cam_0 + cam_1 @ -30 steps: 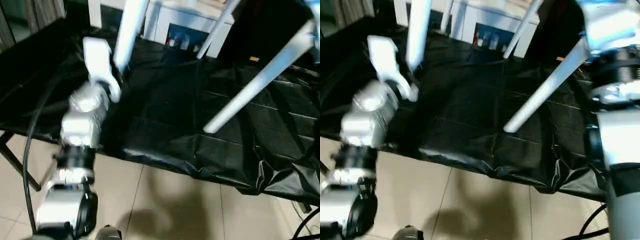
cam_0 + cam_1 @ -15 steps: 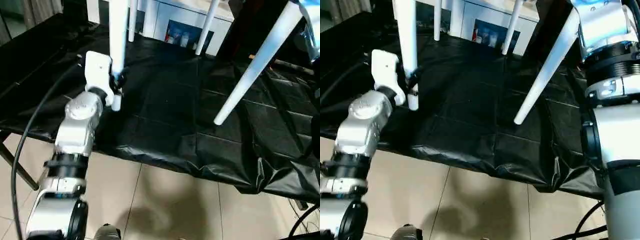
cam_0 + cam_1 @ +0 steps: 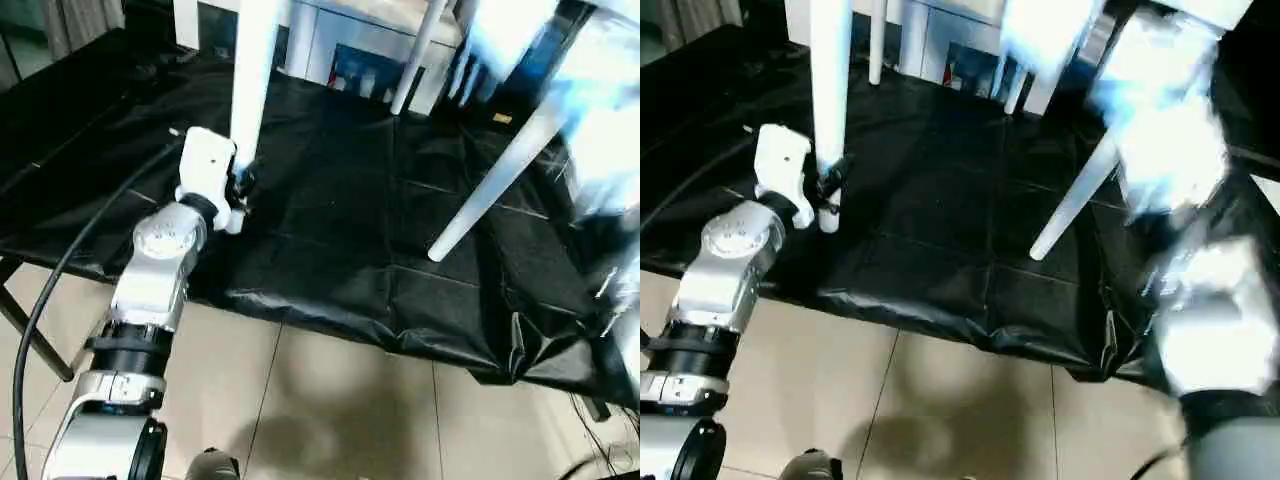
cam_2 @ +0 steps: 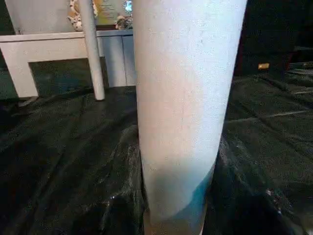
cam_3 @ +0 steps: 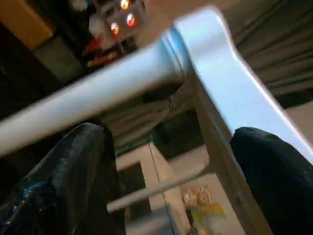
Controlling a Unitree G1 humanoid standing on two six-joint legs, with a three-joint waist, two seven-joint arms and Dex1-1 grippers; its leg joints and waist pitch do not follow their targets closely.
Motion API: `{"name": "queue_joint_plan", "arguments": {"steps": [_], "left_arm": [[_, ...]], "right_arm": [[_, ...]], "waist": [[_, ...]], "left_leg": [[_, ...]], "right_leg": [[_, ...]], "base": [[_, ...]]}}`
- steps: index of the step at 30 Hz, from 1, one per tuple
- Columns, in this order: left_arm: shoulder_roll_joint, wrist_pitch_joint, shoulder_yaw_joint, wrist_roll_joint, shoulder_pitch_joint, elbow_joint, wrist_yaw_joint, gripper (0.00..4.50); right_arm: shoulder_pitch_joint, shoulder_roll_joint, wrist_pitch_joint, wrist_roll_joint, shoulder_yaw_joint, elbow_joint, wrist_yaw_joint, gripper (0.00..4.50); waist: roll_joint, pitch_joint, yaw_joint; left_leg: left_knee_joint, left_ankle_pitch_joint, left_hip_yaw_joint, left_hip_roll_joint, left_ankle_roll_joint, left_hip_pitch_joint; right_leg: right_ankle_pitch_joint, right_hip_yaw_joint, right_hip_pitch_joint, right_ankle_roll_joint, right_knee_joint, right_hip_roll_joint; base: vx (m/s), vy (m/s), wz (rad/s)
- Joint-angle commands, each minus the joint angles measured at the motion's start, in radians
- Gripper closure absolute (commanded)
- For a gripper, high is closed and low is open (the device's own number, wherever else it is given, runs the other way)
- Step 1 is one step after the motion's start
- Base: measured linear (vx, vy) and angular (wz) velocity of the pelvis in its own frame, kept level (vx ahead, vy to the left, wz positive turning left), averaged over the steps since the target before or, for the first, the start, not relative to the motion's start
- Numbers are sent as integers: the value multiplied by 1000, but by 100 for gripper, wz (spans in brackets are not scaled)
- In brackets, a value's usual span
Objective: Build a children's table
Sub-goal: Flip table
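Observation:
The children's table stands legs down on the black-covered work table (image 3: 330, 250); its top reaches past the upper edge of the eye views. My left gripper (image 3: 238, 185) is shut on the near-left leg (image 3: 252, 90), close to the leg's lower end. In the left wrist view that leg (image 4: 183, 107) stands close and upright. The near-right leg (image 3: 490, 185) slants down to the cover. My right arm (image 3: 600, 150) is a blur beside it. In the right wrist view my right gripper (image 5: 168, 134) is open, its black fingers (image 5: 83, 171) wide apart before a leg and corner socket (image 5: 205, 29).
A white cabinet (image 3: 340, 50) stands behind the work table, with the two far legs (image 3: 415, 55) in front of it. The cover's front edge hangs crumpled over tiled floor (image 3: 330, 400). A black cable (image 3: 60, 270) runs along my left arm.
My right gripper has opened wide and its arm is now moving fast beside the near-right leg. The left gripper stays on the near-left leg, which stands a little more upright.

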Motion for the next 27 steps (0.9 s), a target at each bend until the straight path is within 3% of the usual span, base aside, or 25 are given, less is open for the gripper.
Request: {"name": "queue_joint_plan", "arguments": {"steps": [1, 2, 3, 6, 7, 8, 10, 11, 13, 14, 15, 18, 20, 23, 24, 26, 27], "left_arm": [[3, -46, -24, 16, -14, -20, -17, 291], [5, -50, -23, 18, -12, -11, -17, 291], [5, -50, -23, 18, -12, -10, -17, 291], [6, -54, -22, 19, -11, -3, -17, 291], [7, -64, -19, 23, -6, 11, -13, 291], [3, -84, -15, 15, 3, 37, -19, 291], [0, -111, -8, 2, 26, 66, -27, 235], [0, -117, -7, -3, 35, 70, -31, 221], [1, -121, -7, -4, 39, 72, -32, 210], [0, -122, -2, -10, 49, 76, -33, 210], [-1, -127, 4, -19, 56, 81, -36, 193], [-4, -158, 24, -45, 83, 104, -50, 173], [-1, -169, 27, -47, 90, 108, -53, 143], [5, -195, 38, -66, 125, 94, -78, 127], [6, -199, 49, -79, 149, 72, -85, 119], [8, -197, 69, -101, 191, 29, -85, 97], [8, -197, 70, -103, 195, 26, -84, 89]], "right_arm": [[104, 11, 58, 56, -17, -97, -11, 0], [152, 23, 89, 74, -17, -127, -17, 0], [157, 24, 92, 76, -17, -131, -18, 0], [179, 36, 110, 85, -20, -141, -29, 0], [215, 69, 148, 107, -29, -148, -58, 0], [273, 128, 204, 149, -48, -164, -113, 0], [380, 238, 291, 211, -96, -178, -237, 0], [412, 268, 308, 224, -111, -177, -275, 0], [431, 279, 321, 231, -115, -185, -297, 0], [477, 297, 309, 244, -120, -186, -313, 0], [514, 305, 303, 247, -122, -194, -318, 0], [623, 333, 305, 269, -135, -228, -331, 0], [640, 340, 310, 276, -140, -238, -332, 0], [695, 359, 338, 281, -155, -277, -346, 0], [717, 363, 350, 280, -157, -294, -354, 0], [746, 360, 365, 282, -153, -315, -369, 0], [749, 360, 366, 282, -153, -316, -370, 0]], "waist": [[33, -89, -6], [36, -84, -2], [39, -85, -5], [32, -89, -7], [37, -87, -9], [34, -84, -9], [31, -89, -14], [31, -86, -12], [31, -90, -13], [23, -91, -13], [28, -87, -13], [27, -85, -12], [26, -84, -13], [32, -80, -18], [42, -78, -15], [35, -79, -20], [43, -78, -19]], "left_leg": [[-82, -178, -25, 43, -58, 60], [-85, -199, -23, 44, -60, 63], [-90, -228, -28, 45, -70, 63], [-85, -216, -26, 42, -73, 59], [-86, -221, -26, 41, -72, 59], [-89, -236, -24, 41, -68, 61], [-92, -255, -29, 42, -77, 61], [-95, -260, -28, 43, -77, 63], [-97, -289, -30, 44, -97, 67], [-95, -271, -29, 43, -99, 64], [-97, -270, -29, 43, -99, 60], [-99, -294, -29, 42, -94, 58], [-102, -323, -32, 43, -94, 57], [-105, -368, -35, 45, -105, 59], [-108, -385, -38, 45, -109, 60], [-110, -397, -38, 45, -113, 58], [-111, -414, -39, 48, -119, 60]], "right_leg": [[24, 34, 37, -179, -54, -59], [10, 36, 31, -170, -61, -60], [-13, 34, 33, -164, -62, -59], [-13, 35, 34, -172, -61, -60], [-25, 36, 31, -171, -64, -60], [-48, 39, 28, -164, -68, -63], [-71, 36, 28, -160, -69, -61], [-72, 37, 21, -159, -71, -63], [-92, 32, 20, -157, -70, -61], [-74, 33, 23, -154, -69, -61], [-76, 35, 23, -148, -68, -64], [-112, 37, 22, -133, -77, -66], [-152, 36, 22, -130, -80, -68], [-197, 37, 16, -127, -86, -69], [-208, 38, 14, -126, -86, -71], [-210, 37, 16, -126, -86, -68], [-213, 38, 15, -131, -86, -70]], "base": [[0, 0, 0], [0, 0, 0], [0, 0, 0], [0, 0, 0], [0, 0, 0], [0, 0, 0], [0, 0, 0], [0, 0, 0], [0, 0, 0], [0, 0, 0], [0, 0, 0], [0, 0, 0], [0, 0, 0], [0, 0, 0], [0, 0, 0], [0, 0, 0], [0, 0, 0]]}}
